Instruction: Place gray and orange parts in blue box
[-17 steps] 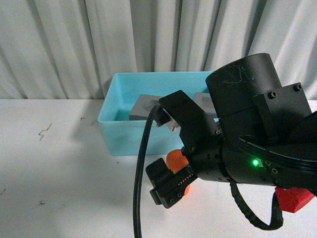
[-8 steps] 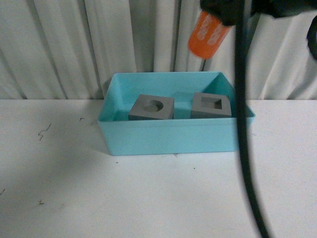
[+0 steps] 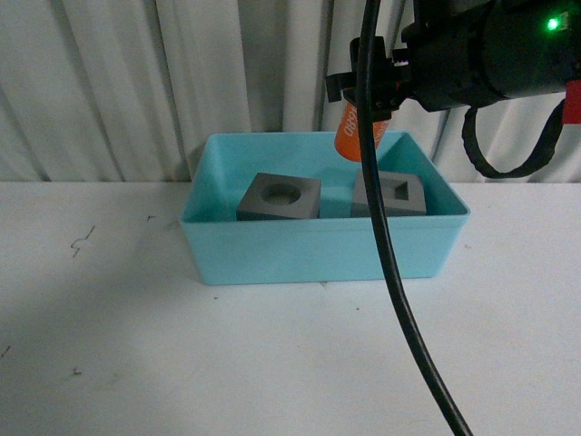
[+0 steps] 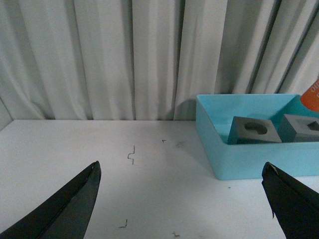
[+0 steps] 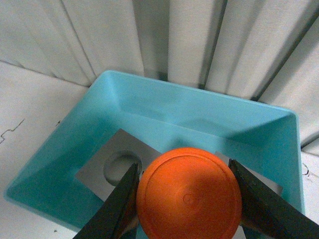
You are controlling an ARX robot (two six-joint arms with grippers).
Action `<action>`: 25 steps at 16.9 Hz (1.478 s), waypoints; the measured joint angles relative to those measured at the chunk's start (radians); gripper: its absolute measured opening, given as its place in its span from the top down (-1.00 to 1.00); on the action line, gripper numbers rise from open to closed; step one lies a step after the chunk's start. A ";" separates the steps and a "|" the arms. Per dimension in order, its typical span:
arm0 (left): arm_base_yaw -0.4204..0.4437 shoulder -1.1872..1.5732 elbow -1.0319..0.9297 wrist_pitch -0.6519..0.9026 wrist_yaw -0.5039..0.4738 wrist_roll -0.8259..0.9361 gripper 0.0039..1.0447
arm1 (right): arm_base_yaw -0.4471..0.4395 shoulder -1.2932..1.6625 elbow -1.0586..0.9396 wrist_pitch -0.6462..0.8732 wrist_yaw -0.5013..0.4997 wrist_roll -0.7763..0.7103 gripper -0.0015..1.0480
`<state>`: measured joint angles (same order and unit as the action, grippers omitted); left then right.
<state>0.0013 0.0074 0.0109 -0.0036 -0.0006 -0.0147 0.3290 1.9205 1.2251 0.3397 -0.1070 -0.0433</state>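
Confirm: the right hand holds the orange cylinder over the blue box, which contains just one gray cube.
Wrong count: the front view shows two gray cubes in the blue box: the round-recess cube and the rectangular-recess cube. The right hand does hold the orange cylinder over it.

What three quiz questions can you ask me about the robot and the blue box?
1. True or false: the gray cube with the round hole and the gray cube with the rectangular hole both sit inside the blue box.
2. What is the right hand holding? A: a gray cube. B: the orange cylinder. C: nothing.
3. Fill the gap: the left hand holds nothing, and it is ____ (open or shut).
Key: 1 true; 2 B; 3 open.
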 joint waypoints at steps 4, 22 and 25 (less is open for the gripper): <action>0.000 0.000 0.000 0.000 0.000 0.000 -0.88 | 0.013 0.071 0.021 -0.012 0.006 0.022 0.09; 0.000 0.000 0.000 0.000 0.000 0.000 -0.88 | 0.038 0.166 0.034 0.000 0.029 0.074 0.09; 0.000 0.000 0.000 0.000 0.000 0.000 -0.88 | 0.038 0.172 0.034 0.000 0.036 0.078 0.09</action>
<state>0.0013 0.0074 0.0109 -0.0036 -0.0006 -0.0147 0.3668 2.0922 1.2591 0.3393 -0.0711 0.0345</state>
